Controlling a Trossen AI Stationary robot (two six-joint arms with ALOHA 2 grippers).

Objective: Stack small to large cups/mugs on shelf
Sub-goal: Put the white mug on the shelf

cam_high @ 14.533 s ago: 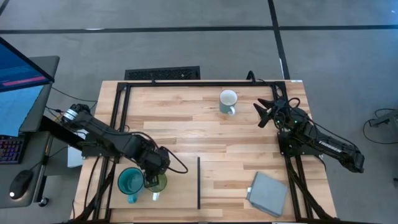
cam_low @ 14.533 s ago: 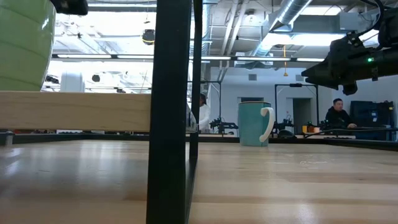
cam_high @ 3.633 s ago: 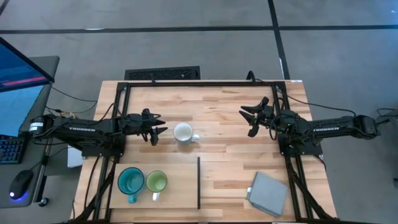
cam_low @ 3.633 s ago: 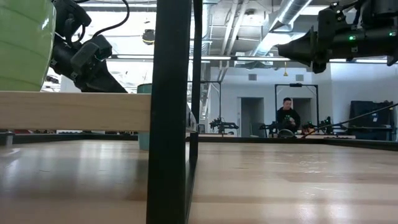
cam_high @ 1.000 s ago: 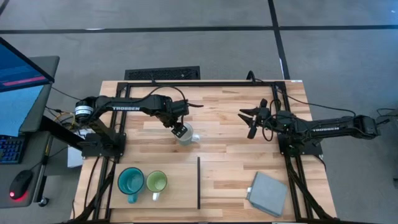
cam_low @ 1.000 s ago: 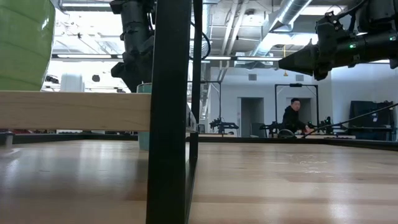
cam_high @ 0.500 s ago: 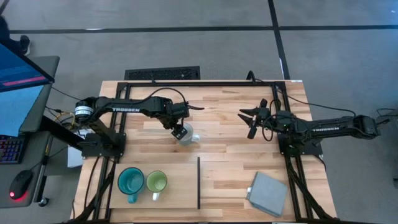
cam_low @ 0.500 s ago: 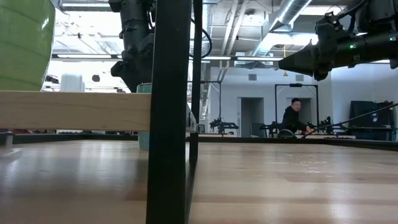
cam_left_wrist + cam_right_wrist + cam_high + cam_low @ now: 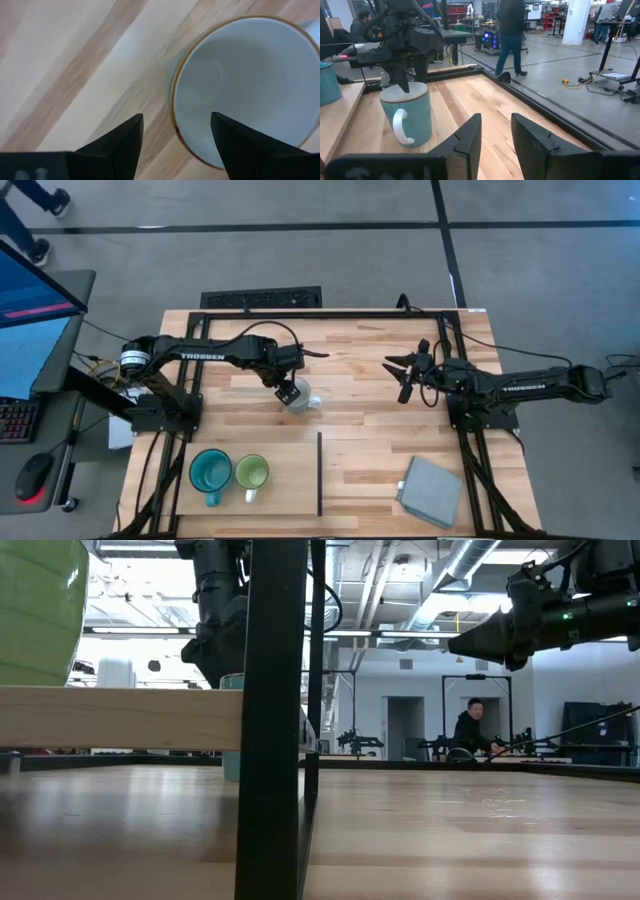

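The third mug [image 9: 299, 396], white inside with a white handle and pale blue-green outside, stands upright on the tabletop [image 9: 407, 117]. My left gripper [image 9: 288, 390] hangs over it, pointing down, open. In the left wrist view [image 9: 175, 117] one finger is outside the rim [image 9: 172, 107] and the other is over the hollow; no touch shows. The teal mug [image 9: 210, 471] and the light green mug [image 9: 252, 473] stand side by side on the pale shelf [image 9: 285, 480]. My right gripper [image 9: 405, 376] waits open above the table's right half, pointing past the far side of the mug.
The shelf's black strip [image 9: 319, 473] stands as a dark post [image 9: 275, 720] in the low view. A grey-blue pad [image 9: 432, 490] lies at the near right corner. A black frame [image 9: 330, 314] borders the table. People move in the room beyond [image 9: 510, 30].
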